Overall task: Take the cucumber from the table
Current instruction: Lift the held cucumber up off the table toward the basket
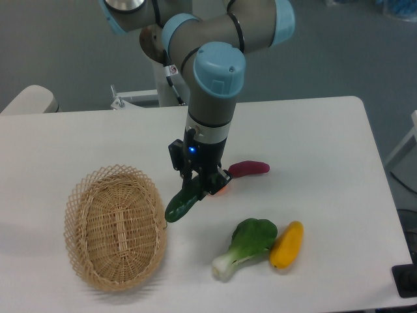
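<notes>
1. Camera: I see my gripper (199,184) with its fingers clenched around the cucumber (183,203), which hangs tilted above the table (339,150), just beside the wicker basket (114,225).
2. Camera: A purple vegetable (249,169) lies behind the gripper; bok choy (246,246) touches the yellow squash (287,244).

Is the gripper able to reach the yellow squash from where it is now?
Probably not yet: the gripper is shut on the glossy dark green cucumber. The yellow squash lies uncovered on the white table, touching the leafy bok choy.
</notes>
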You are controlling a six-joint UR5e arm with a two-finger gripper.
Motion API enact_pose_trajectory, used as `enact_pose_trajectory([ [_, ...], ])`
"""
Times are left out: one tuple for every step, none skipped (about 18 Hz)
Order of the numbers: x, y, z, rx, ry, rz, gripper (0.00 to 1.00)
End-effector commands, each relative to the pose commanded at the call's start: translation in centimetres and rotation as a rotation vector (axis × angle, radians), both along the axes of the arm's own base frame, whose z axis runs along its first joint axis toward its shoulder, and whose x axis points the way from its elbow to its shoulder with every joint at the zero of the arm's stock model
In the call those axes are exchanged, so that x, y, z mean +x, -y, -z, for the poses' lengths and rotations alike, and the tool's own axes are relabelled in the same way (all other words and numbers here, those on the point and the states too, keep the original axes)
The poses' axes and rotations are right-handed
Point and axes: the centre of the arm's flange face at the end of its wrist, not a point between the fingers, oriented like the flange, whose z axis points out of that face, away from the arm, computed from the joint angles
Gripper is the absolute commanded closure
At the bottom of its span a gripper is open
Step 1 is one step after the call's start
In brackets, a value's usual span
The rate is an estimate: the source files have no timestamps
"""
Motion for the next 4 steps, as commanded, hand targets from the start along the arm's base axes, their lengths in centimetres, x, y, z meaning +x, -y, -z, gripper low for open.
enact_pose_trajectory([
  [0.03,-0.09,0.01,0.0,0.0,0.0,0.83],
  [-0.03,-0.15,-0.21,0.003,-0.003,0.0,0.83],
  [0.0,-0.14,-0.31,0.005,-0.003,0.0,0.83],
  [-0.07,-0.09,-0.31,0.005,-0.003,-0.001,0.83],
])
